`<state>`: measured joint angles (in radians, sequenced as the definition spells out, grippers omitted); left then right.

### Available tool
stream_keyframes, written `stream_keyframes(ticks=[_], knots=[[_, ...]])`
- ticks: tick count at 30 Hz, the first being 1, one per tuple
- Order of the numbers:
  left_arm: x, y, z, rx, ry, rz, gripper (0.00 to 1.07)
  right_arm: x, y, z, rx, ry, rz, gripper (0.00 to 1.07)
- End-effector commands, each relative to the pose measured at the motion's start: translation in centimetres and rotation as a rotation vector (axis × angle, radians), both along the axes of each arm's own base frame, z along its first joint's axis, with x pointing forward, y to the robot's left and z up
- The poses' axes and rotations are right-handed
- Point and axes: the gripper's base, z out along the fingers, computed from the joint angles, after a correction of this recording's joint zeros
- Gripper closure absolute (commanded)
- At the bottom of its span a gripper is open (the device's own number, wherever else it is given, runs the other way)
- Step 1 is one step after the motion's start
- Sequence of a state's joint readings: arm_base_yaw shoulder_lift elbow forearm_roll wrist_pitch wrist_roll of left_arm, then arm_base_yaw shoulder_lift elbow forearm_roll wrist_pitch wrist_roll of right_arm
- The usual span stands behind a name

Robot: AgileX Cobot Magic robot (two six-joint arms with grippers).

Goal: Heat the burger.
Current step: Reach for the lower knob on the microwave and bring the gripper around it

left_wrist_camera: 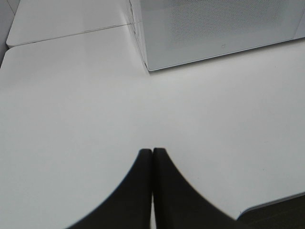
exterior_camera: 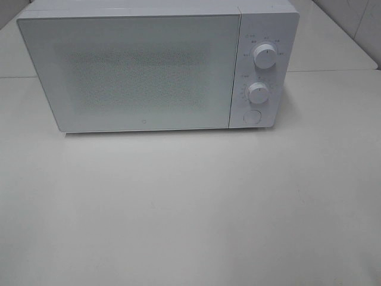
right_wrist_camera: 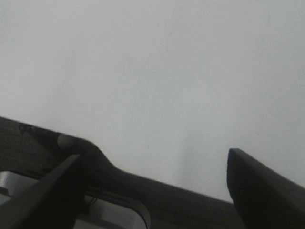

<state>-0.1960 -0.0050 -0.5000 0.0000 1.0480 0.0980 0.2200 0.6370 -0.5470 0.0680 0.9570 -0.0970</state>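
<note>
Exterior high, microwave [exterior_camera: 149, 71] seemingly shut on table [exterior_camera: 190, 208], left end effector [left_wrist_camera: 152, 150] together, right end effector [right_wrist_camera: 153, 152] apart

**A plain workbench set up as a small kitchen corner**

A white microwave [exterior_camera: 143, 71] fills the upper half of the exterior high view, with a frosted, dotted door, two round dials [exterior_camera: 264, 56] and a round button [exterior_camera: 252, 117] down its right side; this is what gives the kitchen look. It stands on an off-white table [exterior_camera: 190, 208] made of flat tops pushed together. Their seams [left_wrist_camera: 71, 36] run across the upper left of the left wrist view. Pale wall tiles [exterior_camera: 348, 15] show in the upper right corner of the exterior high view. The joined tops suggest a test bench more than a home counter.
</note>
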Motion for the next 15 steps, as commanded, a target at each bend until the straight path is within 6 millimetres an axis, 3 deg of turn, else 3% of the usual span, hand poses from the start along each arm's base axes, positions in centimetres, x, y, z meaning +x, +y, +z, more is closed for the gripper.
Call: stream_keyframes(ticks=[1, 15], knots=[[-0.2, 0.0, 0.0, -0.013, -0.03, -0.001, 1.06, 1.2, 0.3, 0.7, 0.012, -0.082, 0.007, 0.31], [-0.2, 0.0, 0.0, -0.013, -0.03, -0.001, 1.06, 5.8, 1.1, 1.3, 0.06, -0.323, -0.018, 0.31]])
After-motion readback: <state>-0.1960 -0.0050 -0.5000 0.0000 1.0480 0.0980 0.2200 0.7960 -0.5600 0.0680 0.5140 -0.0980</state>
